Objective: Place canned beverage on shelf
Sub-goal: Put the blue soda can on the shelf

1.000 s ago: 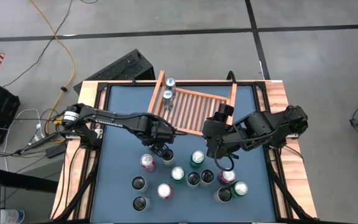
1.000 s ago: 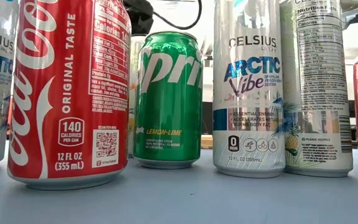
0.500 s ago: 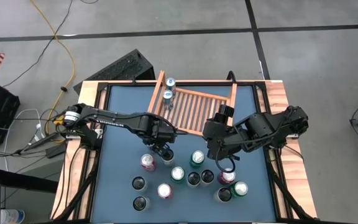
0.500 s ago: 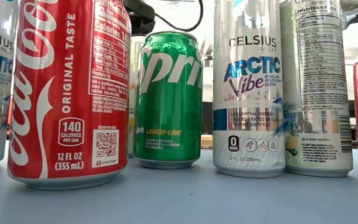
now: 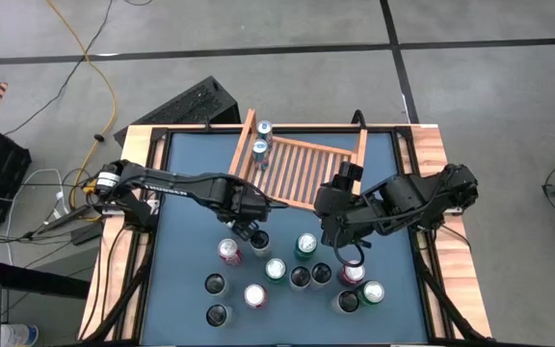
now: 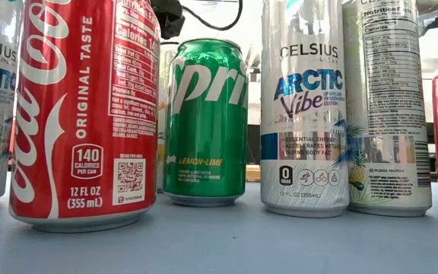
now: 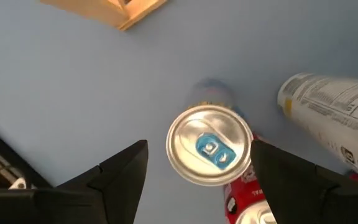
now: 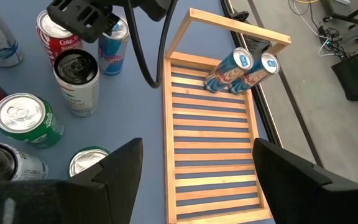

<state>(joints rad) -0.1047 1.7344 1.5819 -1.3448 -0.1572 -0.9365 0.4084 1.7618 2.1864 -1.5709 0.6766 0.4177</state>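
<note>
Right now my left gripper [image 7: 197, 168] hangs w/ fingers spread wide over a slim blue can [image 7: 210, 145], nothing held. My right gripper [image 5: 347, 253] is spread too, empty. Farther back, the shelf [image 5: 302, 164] holds two cans [image 5: 262, 137] at its far corner.

shelf [image 5: 302, 164]: 1, wooden, slatted | slim blue cans on shelf [image 5: 262, 137]: 2 | cans on tabletop [image 5: 276, 270], high view: about 11, exact count uncertain under the arms | green Sprite cans [image 5: 305, 245]: at least 1 | red Coca-Cola cans [image 5: 229, 252]: at least 2 | black-topped cans [image 5: 216, 284]: at least 4 | arms: 2
</note>
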